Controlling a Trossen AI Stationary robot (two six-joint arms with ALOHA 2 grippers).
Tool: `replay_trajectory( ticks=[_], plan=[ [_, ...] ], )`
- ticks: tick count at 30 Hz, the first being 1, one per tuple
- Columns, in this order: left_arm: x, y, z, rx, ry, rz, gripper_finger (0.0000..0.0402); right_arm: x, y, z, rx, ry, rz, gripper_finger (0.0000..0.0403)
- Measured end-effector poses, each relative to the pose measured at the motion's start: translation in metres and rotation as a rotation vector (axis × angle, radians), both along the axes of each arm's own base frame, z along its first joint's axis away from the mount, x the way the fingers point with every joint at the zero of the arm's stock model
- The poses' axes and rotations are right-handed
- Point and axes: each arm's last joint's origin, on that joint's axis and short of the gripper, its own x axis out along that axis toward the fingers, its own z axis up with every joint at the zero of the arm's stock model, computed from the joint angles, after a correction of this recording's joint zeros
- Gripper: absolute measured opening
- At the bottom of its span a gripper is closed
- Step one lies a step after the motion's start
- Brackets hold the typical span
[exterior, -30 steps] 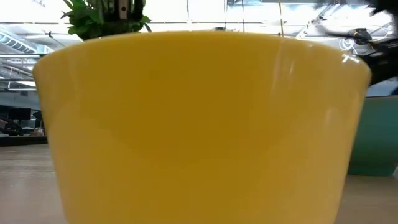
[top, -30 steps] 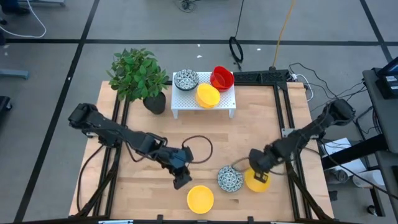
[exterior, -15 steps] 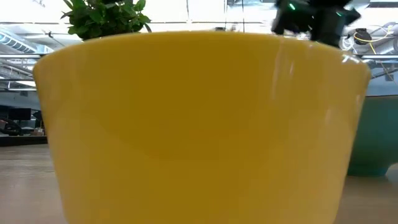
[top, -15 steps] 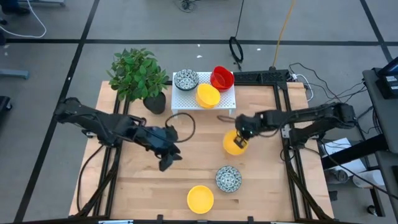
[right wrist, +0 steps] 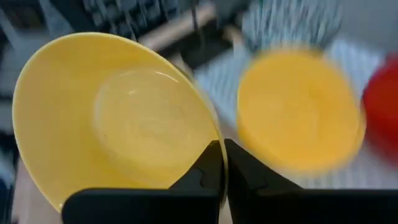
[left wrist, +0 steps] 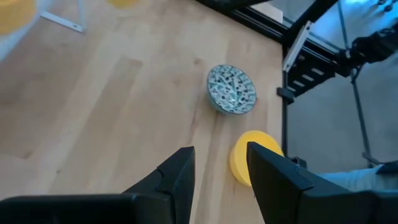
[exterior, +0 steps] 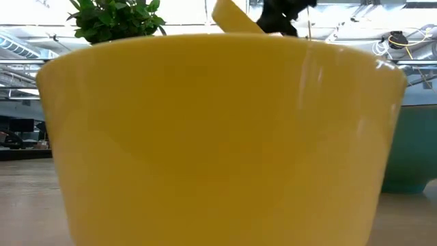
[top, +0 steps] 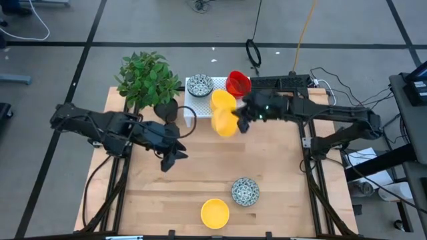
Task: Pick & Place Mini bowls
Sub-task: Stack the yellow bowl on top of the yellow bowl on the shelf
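Wooden table (top: 280, 153), white rack (top: 200, 110) at the back
Right gripper (top: 239, 123) grips a yellow bowl (top: 225, 124) by its rim beside the rack; left gripper (left wrist: 217, 180) released, empty

The right gripper (top: 241, 123) carries its yellow bowl (top: 225, 124) up from the table's near right to just beside the white rack (top: 189, 112), as the left gripper (top: 169, 160) pulls back from the front yellow bowl (top: 215, 213).

The wooden table (top: 200, 167) bears a white rack (top: 220, 110), plant pot (top: 167, 110), speckled bowl (top: 245, 192) and yellow bowl (top: 215, 213).
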Motion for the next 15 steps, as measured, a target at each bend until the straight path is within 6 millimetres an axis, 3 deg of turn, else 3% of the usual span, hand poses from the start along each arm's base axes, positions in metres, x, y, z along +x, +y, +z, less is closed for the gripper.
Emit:
replay_trajectory(
  ticks=[5, 10, 15],
  plan=[
    [0.000, 0.008, 0.001, 0.006, -0.003, 0.033, 0.0147, 0.008, -0.032, 0.012, -0.071, -0.119, -0.078, 0.0000],
    [0.002, 0.016, 0.001, 0.024, -0.005, 0.055, 0.0147, 0.023, -0.064, -0.009, -0.026, -0.065, -0.109, 0.0000],
    [0.002, 0.026, -0.001, 0.025, 0.014, 0.094, 0.0147, 0.038, -0.080, -0.026, -0.004, -0.014, -0.095, 0.0000]
  ],
)
